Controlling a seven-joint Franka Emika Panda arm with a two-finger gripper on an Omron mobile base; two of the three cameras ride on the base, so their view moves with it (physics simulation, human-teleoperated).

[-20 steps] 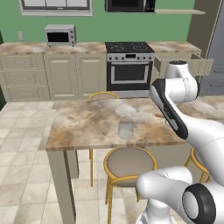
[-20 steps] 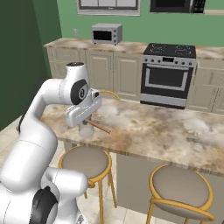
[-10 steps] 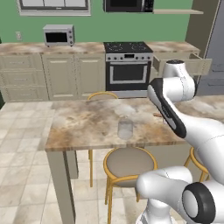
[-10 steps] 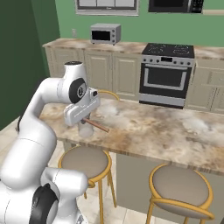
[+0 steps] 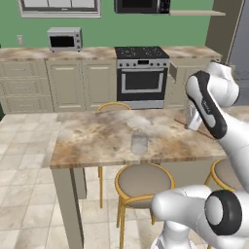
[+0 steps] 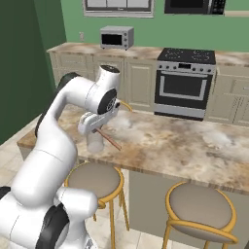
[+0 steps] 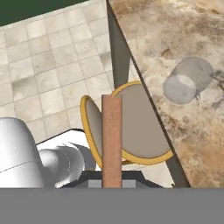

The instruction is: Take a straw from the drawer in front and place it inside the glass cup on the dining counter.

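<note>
Reddish-brown straw [image 7: 112, 140] is clamped in the closed hand [image 6: 96, 130], held above the bench [image 6: 185, 146] near the glass cup [image 5: 139, 144].

Even, bright, flat rendered light throughout, soft faint shadows, no glare, slightly coarse low-resolution textures.

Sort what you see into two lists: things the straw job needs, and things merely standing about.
Needed: straw, held in the shut jaws; glass cup; dining counter.
Standing about: stools, microwave, oven.
</note>
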